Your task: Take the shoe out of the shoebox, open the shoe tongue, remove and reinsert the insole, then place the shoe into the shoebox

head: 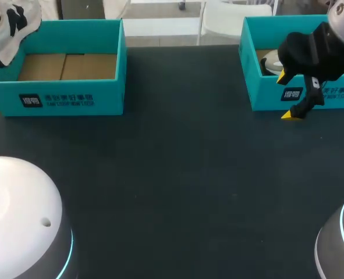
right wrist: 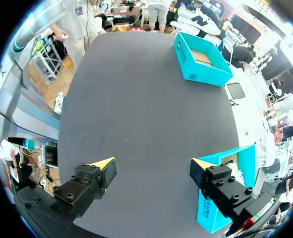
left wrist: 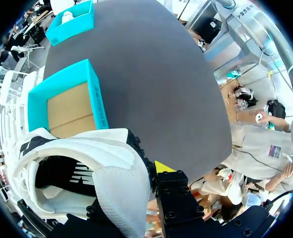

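A white shoe with black patches (head: pixel 9 23) hangs above the far left corner of the table, over the back of the left teal shoebox (head: pixel 67 96). That box shows only its bare cardboard floor. In the left wrist view my left gripper (left wrist: pixel 141 171) is shut on the shoe (left wrist: pixel 87 168) at its collar. One yellow fingertip (left wrist: pixel 163 167) shows; the other is hidden by the shoe. The shoebox (left wrist: pixel 94 99) lies below. My right gripper (head: pixel 289 96) stands open and empty at the front wall of the right teal shoebox (head: pixel 265 93). Its fingers (right wrist: pixel 104 166) are spread wide over the dark table.
The right shoebox (right wrist: pixel 220 208) holds a white object (head: pixel 270 61) that I cannot identify. The dark table (head: pixel 177 174) stretches between the two boxes. My arms' white bases (head: pixel 20 215) fill the near corners.
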Robot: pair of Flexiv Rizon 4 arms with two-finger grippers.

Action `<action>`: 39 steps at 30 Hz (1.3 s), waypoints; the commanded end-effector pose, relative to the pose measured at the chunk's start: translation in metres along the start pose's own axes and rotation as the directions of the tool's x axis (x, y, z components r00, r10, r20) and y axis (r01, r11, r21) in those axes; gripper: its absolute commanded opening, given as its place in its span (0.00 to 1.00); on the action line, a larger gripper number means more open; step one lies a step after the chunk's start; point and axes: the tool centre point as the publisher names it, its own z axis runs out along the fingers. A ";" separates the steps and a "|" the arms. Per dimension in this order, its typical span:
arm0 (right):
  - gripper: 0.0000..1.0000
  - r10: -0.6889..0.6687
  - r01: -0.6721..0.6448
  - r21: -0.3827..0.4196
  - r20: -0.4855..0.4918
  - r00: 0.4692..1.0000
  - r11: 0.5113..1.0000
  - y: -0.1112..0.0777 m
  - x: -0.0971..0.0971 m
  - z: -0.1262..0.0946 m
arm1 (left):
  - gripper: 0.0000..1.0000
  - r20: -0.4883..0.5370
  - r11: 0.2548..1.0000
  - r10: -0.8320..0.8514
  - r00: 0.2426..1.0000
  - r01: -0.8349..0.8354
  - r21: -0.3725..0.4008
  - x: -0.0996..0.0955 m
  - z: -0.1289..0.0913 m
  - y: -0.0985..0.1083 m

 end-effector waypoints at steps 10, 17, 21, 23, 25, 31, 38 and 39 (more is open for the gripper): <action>1.00 0.001 -0.001 0.004 -0.004 1.000 1.000 0.002 -0.002 0.001 | 0.00 -0.064 1.000 -0.007 0.998 0.005 -0.027 -0.037 0.015 0.015; 1.00 0.001 -0.001 0.004 -0.004 1.000 1.000 0.002 -0.002 0.001 | 0.00 -0.047 1.000 -0.026 0.999 0.027 0.007 -0.070 0.016 0.039; 1.00 0.001 -0.001 0.004 -0.004 1.000 1.000 0.002 -0.002 0.001 | 0.00 -0.030 1.000 -0.019 0.999 0.019 0.018 -0.090 0.022 0.051; 1.00 0.001 -0.001 0.004 -0.004 1.000 1.000 0.002 -0.002 0.001 | 0.00 -0.007 1.000 -0.011 1.000 0.011 0.015 -0.099 0.026 0.056; 1.00 0.001 -0.001 0.004 -0.004 1.000 1.000 0.002 -0.002 0.001 | 0.00 0.008 1.000 -0.016 1.000 0.016 0.002 -0.108 0.028 0.060; 1.00 0.001 -0.001 0.004 -0.004 1.000 1.000 0.002 -0.002 0.001 | 0.00 0.041 0.999 -0.002 0.999 0.003 -0.038 -0.113 0.027 0.063; 1.00 0.001 -0.001 0.004 -0.004 1.000 1.000 0.002 -0.002 0.001 | 0.00 0.041 0.999 -0.002 0.999 0.003 -0.038 -0.113 0.027 0.063; 1.00 0.001 -0.001 0.004 -0.004 1.000 1.000 0.002 -0.002 0.001 | 0.00 0.041 0.999 -0.002 0.999 0.003 -0.038 -0.113 0.027 0.063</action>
